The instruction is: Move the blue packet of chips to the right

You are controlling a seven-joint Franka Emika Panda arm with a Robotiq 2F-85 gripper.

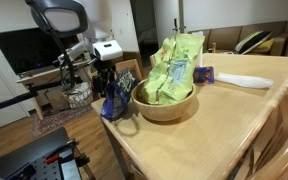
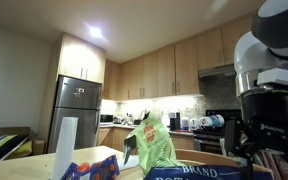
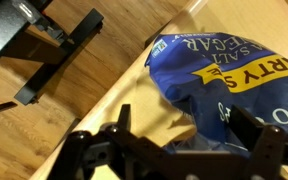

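Progress looks close to nil: the bag stands at the corner of the table, touching or just beside the bowl that holds the green packets, and nothing grips it

The gripper hangs beside the bag with jaws spread wide and empty. In the wrist view its fingers stand either side of the bag's lower part, and the blue crinkled face with its yellow band fills the space ahead of them. I see no contact between pad and foil, though the near edge of the bag is partly hidden by the gripper body. In an exterior view the gripper sits just left of the bag's upper part, out past the table edge. In an exterior view only the bag's upper rim shows at the bottom of the frame, with the gripper near it

By my reading the approach is about made and the grasp is not yet begun. What is left is nearly everything: come down, close on the bag, lift or slide it clear of the bowl, carry it right, let go. A small blue packet and a white roll lie well apart from the bag, further along the table
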